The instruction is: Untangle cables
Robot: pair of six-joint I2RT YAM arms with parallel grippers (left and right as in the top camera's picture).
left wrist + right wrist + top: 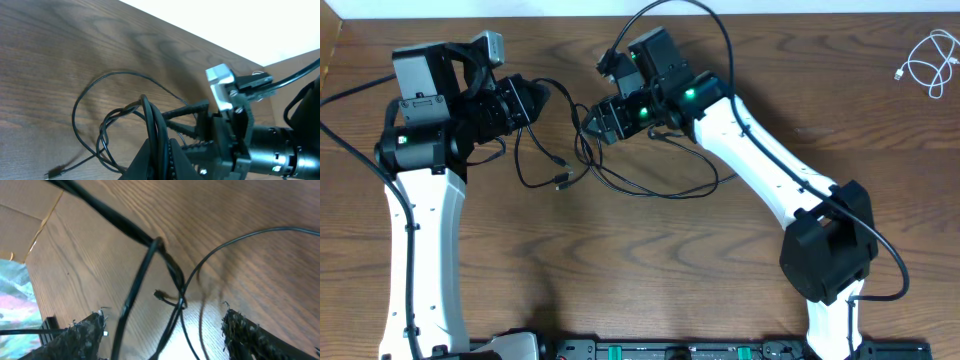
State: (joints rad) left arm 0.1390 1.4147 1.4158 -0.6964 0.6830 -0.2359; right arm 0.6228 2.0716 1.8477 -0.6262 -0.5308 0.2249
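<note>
Left claw (156,144) pinching black cable (84,96), right claw (167,330) spread

The table (650,290) is dark brown wood, streaked with wavy, darker grain. Over it runs a thin black cable (120,73) — the white cable (928,62) looks pale against the brown. The left arm (415,250) and right arm (760,150) are white-shelled with black joints, small green lights (690,95) glowing — and a silver block (220,82) on the left.
</note>
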